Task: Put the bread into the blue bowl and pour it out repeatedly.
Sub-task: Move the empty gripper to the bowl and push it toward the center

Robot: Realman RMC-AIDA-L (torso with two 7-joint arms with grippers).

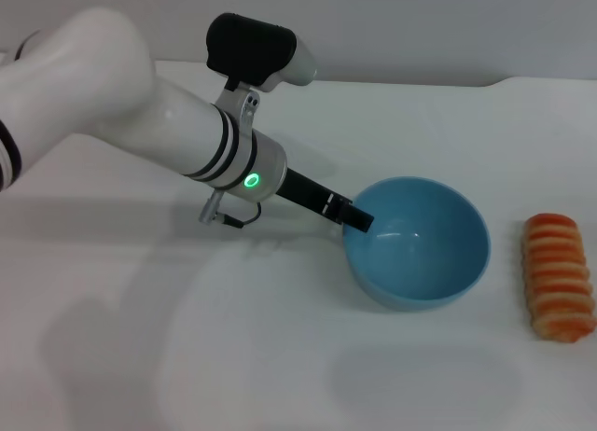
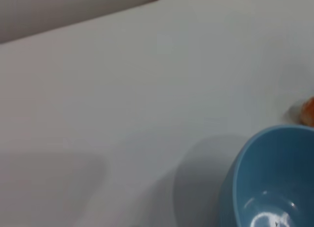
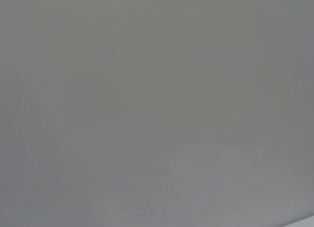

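The blue bowl (image 1: 420,244) stands on the white table, upright with its opening facing up, and it is empty. My left gripper (image 1: 353,218) is shut on the bowl's left rim, one black finger (image 1: 359,221) showing inside the rim. The bread (image 1: 558,276), orange-red with pale stripes, lies on the table to the right of the bowl, apart from it. In the left wrist view the bowl (image 2: 274,183) fills the lower corner and an edge of the bread (image 2: 309,111) shows beyond it. The right gripper is out of view.
The white table (image 1: 233,356) spreads in front of and behind the bowl; its far edge (image 1: 448,76) runs along the back. My left arm (image 1: 140,104) reaches across the table's left half. The right wrist view shows only a plain grey surface.
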